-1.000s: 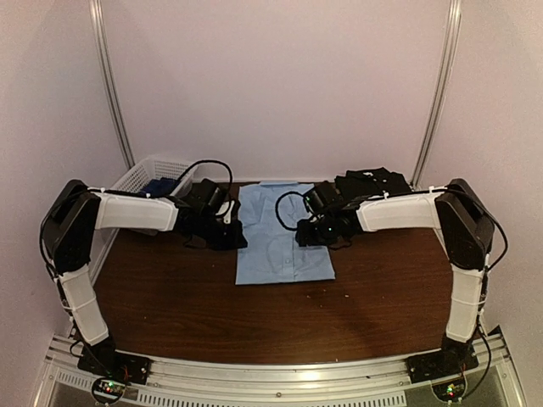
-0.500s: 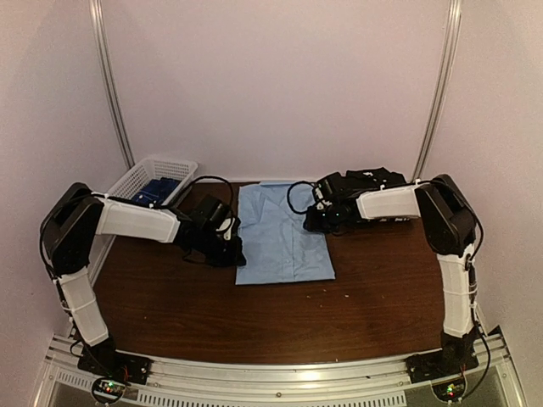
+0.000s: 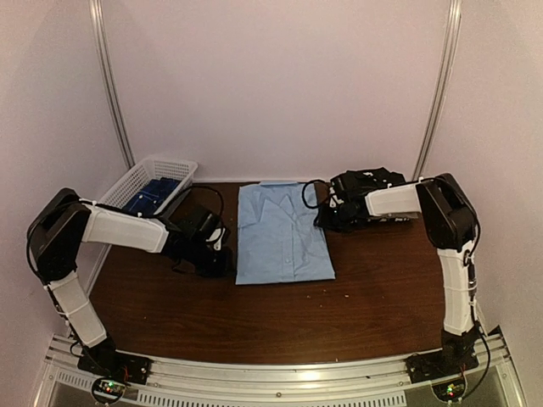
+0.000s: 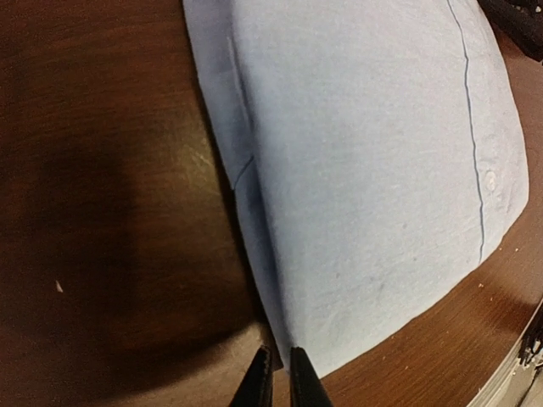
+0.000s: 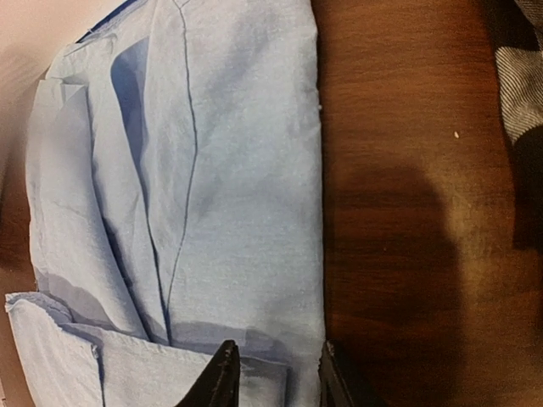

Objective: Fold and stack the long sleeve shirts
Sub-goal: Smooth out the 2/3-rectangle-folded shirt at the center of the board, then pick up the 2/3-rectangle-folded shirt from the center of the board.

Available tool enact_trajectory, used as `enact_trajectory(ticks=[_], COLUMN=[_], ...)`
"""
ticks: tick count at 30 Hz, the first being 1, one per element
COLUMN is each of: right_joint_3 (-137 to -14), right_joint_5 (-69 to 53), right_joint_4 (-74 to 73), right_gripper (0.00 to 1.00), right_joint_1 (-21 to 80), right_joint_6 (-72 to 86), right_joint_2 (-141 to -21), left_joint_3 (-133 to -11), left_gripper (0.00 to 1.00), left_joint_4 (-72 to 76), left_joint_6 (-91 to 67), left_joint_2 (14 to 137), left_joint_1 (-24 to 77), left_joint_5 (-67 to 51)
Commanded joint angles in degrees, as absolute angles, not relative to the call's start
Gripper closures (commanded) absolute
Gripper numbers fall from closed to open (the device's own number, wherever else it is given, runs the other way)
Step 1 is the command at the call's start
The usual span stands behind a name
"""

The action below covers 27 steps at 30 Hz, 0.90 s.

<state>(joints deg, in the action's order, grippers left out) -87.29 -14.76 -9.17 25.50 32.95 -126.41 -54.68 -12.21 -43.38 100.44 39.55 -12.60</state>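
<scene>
Two tools flank the folded light blue cloth shirt [image 3: 282,233], which lies mid-bench [image 3: 254,322], long axis near to far. Left tool [image 4: 276,386], clenched and empty, sits at its left edge; right tool [image 5: 276,377], jaws parted, hovers at its far right edge, nearer the collar.

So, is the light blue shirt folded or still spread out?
Folded. The light blue shirt lies as a compact rectangle on the table, no sleeves sticking out.

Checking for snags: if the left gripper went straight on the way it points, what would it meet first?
Probably the edge of the blue shirt, just ahead of the left gripper; depth is unclear, so maybe the table first.
</scene>
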Motion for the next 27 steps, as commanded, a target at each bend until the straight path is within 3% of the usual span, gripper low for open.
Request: enact_trajectory(ticks=[1,16,27], right_joint_3=[-82.0,-49.8,-41.0], right_joint_5=[-15.7,-17.4,-19.0], right_joint_4=[-8.9,-2.3,2.0], right_gripper=[0.63,0.55,0.57], right_joint_1=[25.8,29.1,34.3], right_joint_6=[32.7,34.6,37.5], right_joint_2=[-118.9,-92.2,-91.1], left_joint_3=[-52.0,-45.3,-44.5], left_gripper=[0.89,0.81,0.75], left_joint_4=[-10.5,-7.6,-4.9], left_joint_6=[-44.3,-47.2,-48.5], left_joint_2=[96.2,90.5,93.3], left_joint_1=[39.8,41.2,42.0], left_joint_5=[-11.9,-15.8,-16.0])
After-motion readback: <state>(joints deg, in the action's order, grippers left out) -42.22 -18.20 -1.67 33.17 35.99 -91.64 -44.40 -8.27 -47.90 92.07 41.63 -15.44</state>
